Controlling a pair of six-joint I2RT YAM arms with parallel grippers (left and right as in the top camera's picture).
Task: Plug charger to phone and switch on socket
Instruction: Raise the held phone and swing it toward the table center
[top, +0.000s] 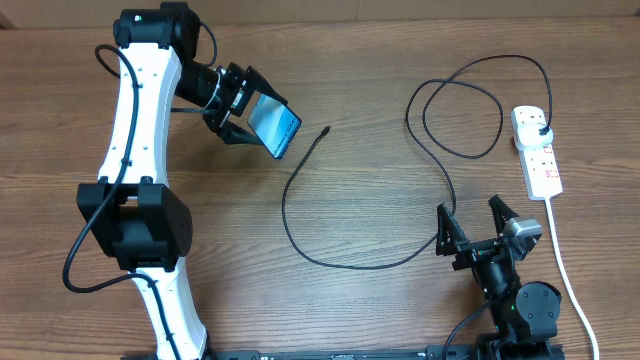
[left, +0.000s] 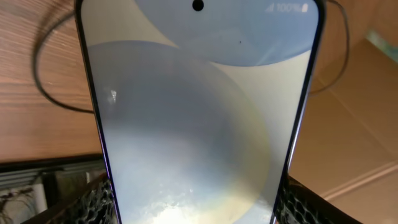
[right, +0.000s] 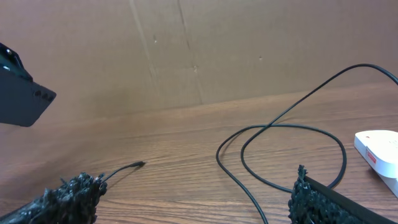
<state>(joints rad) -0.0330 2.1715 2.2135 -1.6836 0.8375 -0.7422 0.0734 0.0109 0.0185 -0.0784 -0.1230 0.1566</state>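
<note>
The phone (top: 273, 124) is clamped between my left fingers (top: 232, 103), lifted clear of the table (top: 380, 300) on the far left and tilted, with its lit blue screen turned up and toward the middle. From my left wrist, that screen fills nearly the whole view, and my meshed pads (left: 93, 202) press on both long edges at the bottom.

The charger (top: 284, 205) lies loose on the table. Its connector tip (top: 326, 130) rests near the phone's lower end, apart from it. The black cable curves back toward my base, swings right, loops once and ends at the black plug (top: 540, 127) seated in the socket (top: 537, 150). The socket lies flat at the far right, its white cord (top: 565, 265) trailing down the right edge.

My right fingers (top: 447, 228) stand wide apart and hold nothing, at the near right. The cable runs past one of them; I cannot tell whether they touch.
</note>
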